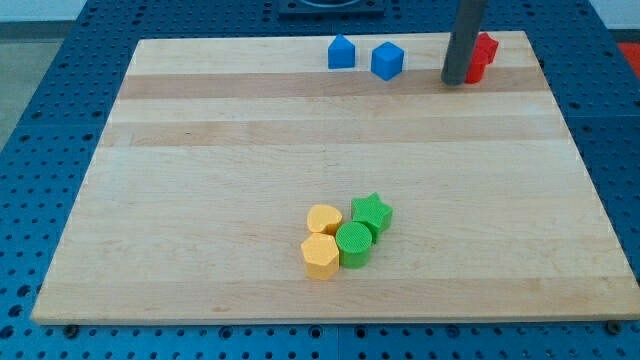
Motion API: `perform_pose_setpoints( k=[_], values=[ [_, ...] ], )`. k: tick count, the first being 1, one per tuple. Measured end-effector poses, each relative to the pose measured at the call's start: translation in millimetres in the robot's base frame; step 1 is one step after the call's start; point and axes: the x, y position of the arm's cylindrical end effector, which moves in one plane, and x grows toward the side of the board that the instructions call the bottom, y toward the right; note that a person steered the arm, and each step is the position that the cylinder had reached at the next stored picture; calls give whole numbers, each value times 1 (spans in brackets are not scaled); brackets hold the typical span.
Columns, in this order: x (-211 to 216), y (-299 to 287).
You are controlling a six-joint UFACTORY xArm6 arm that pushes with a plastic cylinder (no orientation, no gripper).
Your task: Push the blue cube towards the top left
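The blue cube (387,60) sits near the top edge of the wooden board (200,200), right of centre. A second blue block (341,52), shaped like a small house, stands just to its left. My tip (455,82) is on the board to the right of the blue cube, with a gap between them. The rod partly hides two red blocks (482,55) right behind it.
A cluster sits at the lower middle of the board: a green star (372,212), a green cylinder (354,243), a yellow heart-like block (323,219) and a yellow hexagon block (320,256). Blue perforated table surrounds the board.
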Motion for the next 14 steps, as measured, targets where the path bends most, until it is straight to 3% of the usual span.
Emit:
perform_pose_setpoints(
  k=[2,5,8,9,14],
  values=[
    [0,-37],
    [-47,-52],
    [19,-158],
    [18,-187],
    [-51,-211]
  ],
)
